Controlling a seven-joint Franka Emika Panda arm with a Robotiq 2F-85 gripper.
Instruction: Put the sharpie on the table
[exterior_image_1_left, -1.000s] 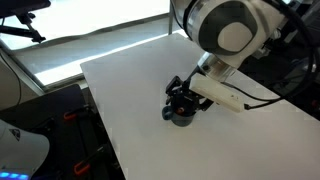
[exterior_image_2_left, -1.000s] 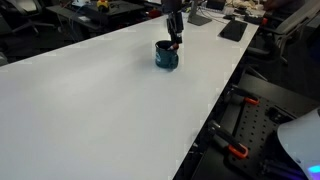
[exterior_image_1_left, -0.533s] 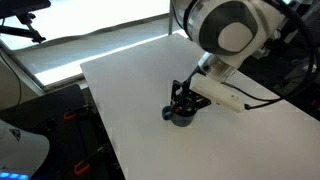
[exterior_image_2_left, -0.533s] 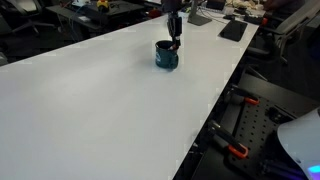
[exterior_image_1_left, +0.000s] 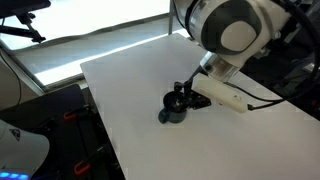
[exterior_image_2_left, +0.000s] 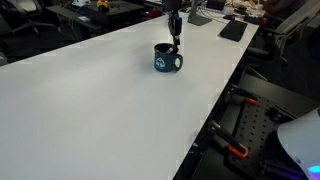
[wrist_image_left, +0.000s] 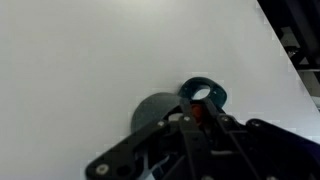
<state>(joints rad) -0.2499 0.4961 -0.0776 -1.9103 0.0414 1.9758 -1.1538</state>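
Mug (exterior_image_2_left: 166, 60) has turned, handle showing; tool (wrist_image_left: 192, 119) pinches the sharpie (wrist_image_left: 197, 111) above it

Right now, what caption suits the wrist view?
Gripper poised over a dark mug on the white table.

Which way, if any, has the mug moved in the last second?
Yes: in an exterior view the mug slid slightly toward the table's left edge.
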